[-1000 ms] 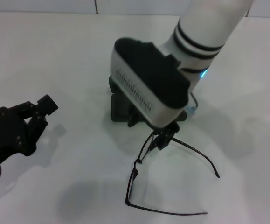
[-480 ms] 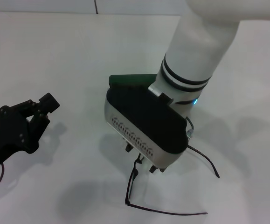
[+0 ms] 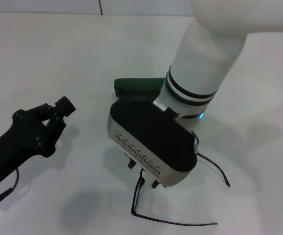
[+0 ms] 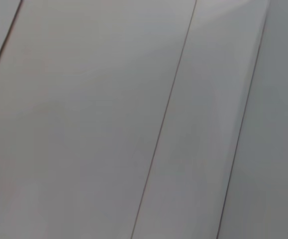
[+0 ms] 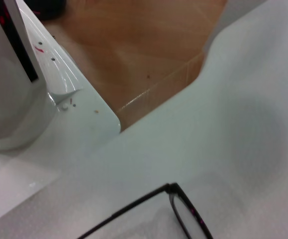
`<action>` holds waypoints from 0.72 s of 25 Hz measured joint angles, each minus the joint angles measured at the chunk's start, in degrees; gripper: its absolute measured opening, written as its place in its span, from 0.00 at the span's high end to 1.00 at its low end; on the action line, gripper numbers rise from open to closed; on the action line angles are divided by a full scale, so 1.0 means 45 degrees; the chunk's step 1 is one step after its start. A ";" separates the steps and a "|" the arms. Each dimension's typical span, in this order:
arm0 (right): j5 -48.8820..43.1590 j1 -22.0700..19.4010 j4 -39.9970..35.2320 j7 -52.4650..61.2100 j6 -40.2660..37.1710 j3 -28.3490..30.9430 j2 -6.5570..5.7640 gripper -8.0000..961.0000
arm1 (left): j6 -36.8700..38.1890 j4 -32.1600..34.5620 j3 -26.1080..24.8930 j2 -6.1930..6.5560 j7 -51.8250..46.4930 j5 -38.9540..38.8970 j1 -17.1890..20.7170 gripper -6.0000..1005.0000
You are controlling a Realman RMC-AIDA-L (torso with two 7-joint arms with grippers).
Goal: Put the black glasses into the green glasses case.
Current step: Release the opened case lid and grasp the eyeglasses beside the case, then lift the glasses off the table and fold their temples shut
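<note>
Hovering over the black glasses lying unfolded on the desk near the green glasses case, the right gripper, jaws unreadable, needed centring on the frame; left gripper idled, narrow

Head cam: high, looks forward and down on white table. Right arm fills centre, close to lens, hides most of case; left gripper at left side.

Left wrist cam: faces plain pale panels with thin seams, nothing else recognisable.

Right wrist cam: very close to table, looks across its edge to wooden floor.

Overlap: head and right wrist views both catch glasses and table. Left wrist view shares nothing identifiable.
</note>
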 joint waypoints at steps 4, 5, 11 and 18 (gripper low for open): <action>0.0105 -0.0011 0.0002 -0.0019 0.0188 -0.0136 0.0000 0.35 | -0.0027 -0.0070 0.0000 -0.0023 0.0092 0.0028 -0.0044 0.95; 0.0105 -0.0042 0.0002 -0.0020 0.0283 -0.0182 -0.0001 0.38 | -0.0033 -0.0072 0.0000 -0.0024 0.0093 0.0024 -0.0040 0.95; 0.0104 -0.0146 0.0053 -0.0007 0.0678 -0.0622 -0.0001 0.55 | -0.0036 -0.0095 0.0000 -0.0021 0.0098 0.0004 -0.0008 0.95; 0.0099 -0.0337 -0.0052 0.0131 0.0704 -0.0589 0.0000 0.70 | -0.0044 -0.0106 0.0000 -0.0019 0.0098 -0.0020 0.0002 0.95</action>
